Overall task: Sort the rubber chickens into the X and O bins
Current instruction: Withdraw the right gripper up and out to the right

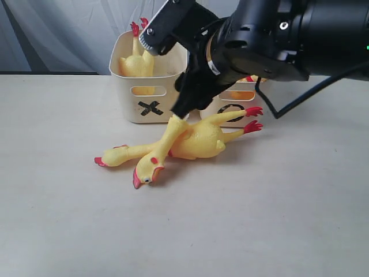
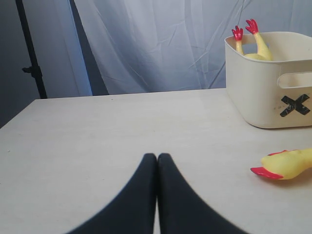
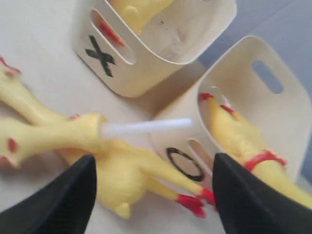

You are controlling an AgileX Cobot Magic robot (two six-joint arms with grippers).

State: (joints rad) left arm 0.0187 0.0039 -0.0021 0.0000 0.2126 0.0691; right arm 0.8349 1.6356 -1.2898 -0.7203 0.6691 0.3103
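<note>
While the right gripper [image 3: 153, 163] hung part open, empty, over two crossed chickens [image 1: 193, 141], closing could snag both; the left gripper [image 2: 157, 158] was shut, empty.

Two chickens [image 1: 199, 141] crossed on table [image 1: 259, 219] before X bin [image 1: 130, 101], O bin [image 1: 236, 103].

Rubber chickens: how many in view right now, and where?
4 rubber chickens. One feet-up in the X bin, one in the O bin, two lying crossed on the table in front of the bins. Others may be hidden inside the bins.
</note>
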